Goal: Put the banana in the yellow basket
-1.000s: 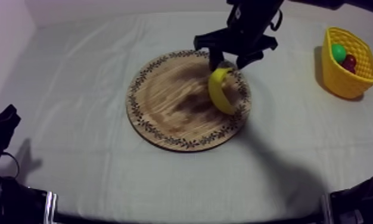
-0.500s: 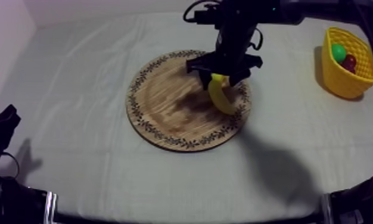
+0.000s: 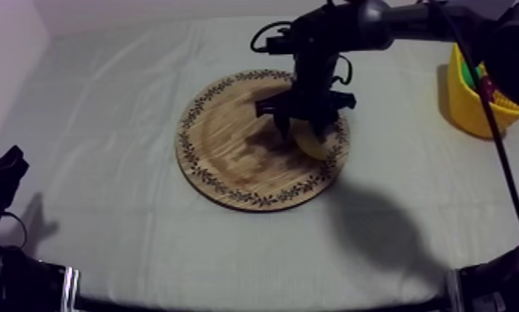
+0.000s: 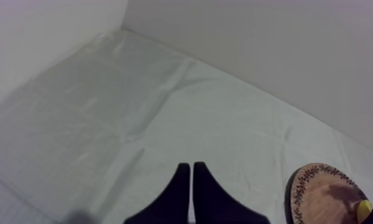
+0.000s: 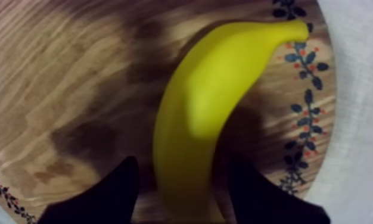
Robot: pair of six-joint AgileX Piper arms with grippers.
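Near left of the bench (image 3: 97, 108), left gripper (image 3: 4, 176) sits low at the edge, well apart from everything else. In the left wrist view the left gripper (image 4: 192, 171) has its fingers pressed together into a narrow wedge with nothing between them, over bare grey-white cloth; a part of the wooden board (image 4: 320, 190) shows beyond them, with a sliver of yellow at its far side. Mid-bench: the round wooden board (image 3: 221, 141) lies flat, patterned rim all round. The banana (image 3: 317, 146) lies on the right part of the board, just inside the rim, touching the wood. The right arm comes in from the far right and reaches down over the board; right gripper (image 3: 306, 124) is directly over the banana and hides its far part. In the right wrist view the right gripper (image 5: 180, 164) straddles the banana (image 5: 207, 101): one black finger at each side of the fruit, fingers spread, with a thin strip of dark wood showing between each finger and the yellow skin, so no contact made out. The banana's curved body runs away from the fingers toward the leaf-and-berry rim of the board (image 5: 64, 71). Far right of the bench: the yellow basket (image 3: 466, 108), well apart from the board, partly hidden behind the right arm; its contents cannot be made out.
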